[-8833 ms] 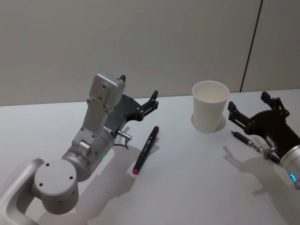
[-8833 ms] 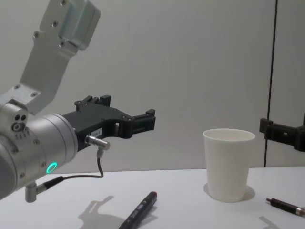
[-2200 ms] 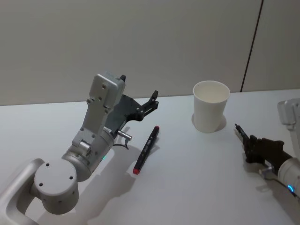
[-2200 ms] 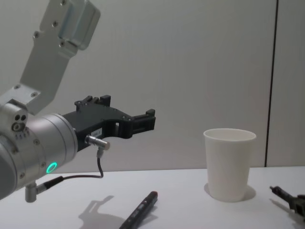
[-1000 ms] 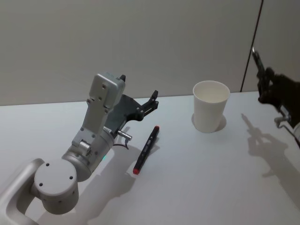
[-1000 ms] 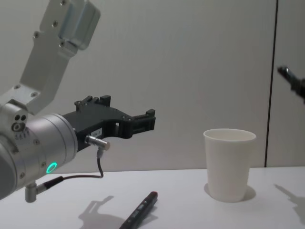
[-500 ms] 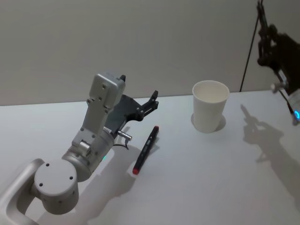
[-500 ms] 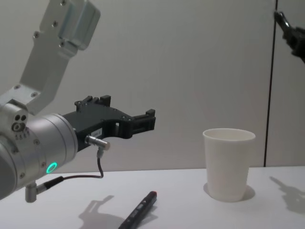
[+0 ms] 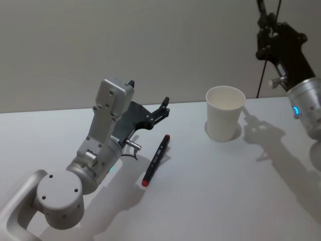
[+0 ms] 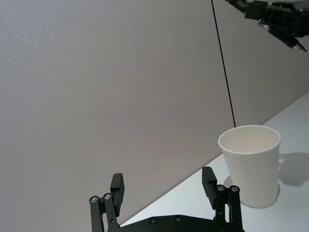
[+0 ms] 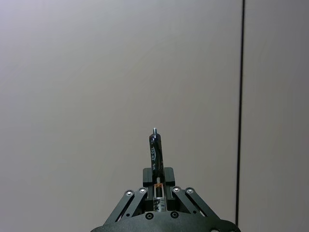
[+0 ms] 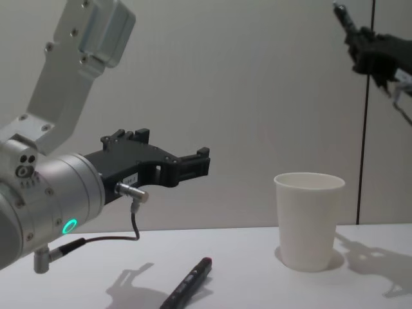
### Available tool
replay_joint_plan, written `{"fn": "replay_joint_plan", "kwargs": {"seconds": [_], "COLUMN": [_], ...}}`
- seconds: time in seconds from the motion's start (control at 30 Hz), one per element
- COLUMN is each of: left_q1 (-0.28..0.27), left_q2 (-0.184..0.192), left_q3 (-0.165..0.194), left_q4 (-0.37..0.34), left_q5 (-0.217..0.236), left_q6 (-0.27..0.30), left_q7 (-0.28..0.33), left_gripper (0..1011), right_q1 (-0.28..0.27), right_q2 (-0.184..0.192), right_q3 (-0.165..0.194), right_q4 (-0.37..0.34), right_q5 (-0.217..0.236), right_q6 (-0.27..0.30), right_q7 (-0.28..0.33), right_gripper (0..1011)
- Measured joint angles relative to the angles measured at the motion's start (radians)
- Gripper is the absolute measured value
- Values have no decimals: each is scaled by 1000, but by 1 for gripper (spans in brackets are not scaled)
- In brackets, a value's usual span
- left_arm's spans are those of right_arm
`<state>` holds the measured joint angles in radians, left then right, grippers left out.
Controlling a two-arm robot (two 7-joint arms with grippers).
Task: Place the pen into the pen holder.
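Step in hand: transport. The right tool (image 9: pixel 268 32) is closed on the pen (image 9: pixel 262 11), whose free length rises above the fingers.
Pen location: high in the air at about 1 o'clock of the pen holder (image 9: pixel 225 113), well apart from its rim.
Next move (judged): bring the pen over the mouth, turn it end-down, lower it inside, then release. The holder looks light, so a knock on the rim could tip it.
Left tool (image 9: pixel 158 111): fingers spread, empty, parked above the desk (image 9: pixel 210 201) at about 9 o'clock of the holder.
Pens: two, one gripped and a second pen (image 9: pixel 156 160) lying on the desk at about 8 o'clock of the holder.
Pen holders: one, upright.
Tools: two.
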<state>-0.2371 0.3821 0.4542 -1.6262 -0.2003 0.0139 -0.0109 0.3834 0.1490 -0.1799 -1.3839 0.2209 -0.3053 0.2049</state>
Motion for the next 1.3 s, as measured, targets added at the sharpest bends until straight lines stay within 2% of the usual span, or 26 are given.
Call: {"fn": "replay_joint_plan", "kwargs": {"seconds": [0.37, 0.73, 1.3], "left_q1": [0, 0, 0], "left_q2": [0, 0, 0], "left_q3": [0, 0, 0], "left_q4": [0, 0, 0], "left_q5": [0, 0, 0], "left_q6": [0, 0, 0], "left_q7": [0, 0, 0], "left_gripper": [1003, 1003, 1003], "right_q1": [41, 71, 113], "right_q2": [-29, -47, -71], "right_q3": [-29, -47, -67], "right_q4": [98, 200, 335], "right_q5": [-97, -178, -249], "right_q6": [-48, -97, -185], "right_q7": [22, 16, 7], "right_gripper": [125, 126, 125]}}
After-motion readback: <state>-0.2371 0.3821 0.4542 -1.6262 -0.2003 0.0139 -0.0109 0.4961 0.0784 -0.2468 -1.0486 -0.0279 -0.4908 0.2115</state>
